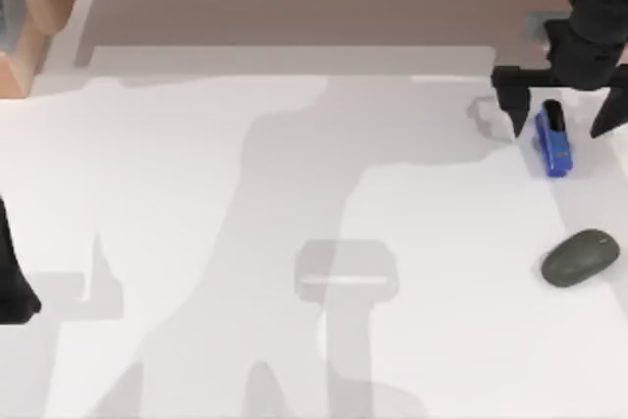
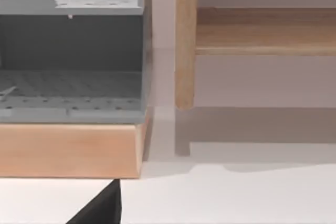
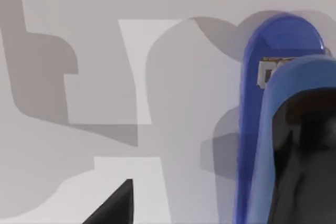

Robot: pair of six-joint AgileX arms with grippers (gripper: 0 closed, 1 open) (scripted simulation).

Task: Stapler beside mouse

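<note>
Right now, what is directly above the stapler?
The right gripper hangs over the stapler with its fingers spread to either side, not clamped. It covers the stapler's far end. The mouse lies apart, nearer the table's front.

- My right arm reaches in from the far right corner of the table, and its wrist points downward.
- My right gripper (image 1: 561,127) hangs low above the table with the fingers spread wide, one finger (image 1: 512,105) on each side.
- The stapler (image 1: 552,143) lies between my two fingers; I cannot tell if either finger touches it.
- In the right wrist view one dark fingertip (image 3: 113,208) of my claw stands well apart from the stapler's side.
- My left arm (image 1: 12,282) is parked at the left edge of the table.
</note>
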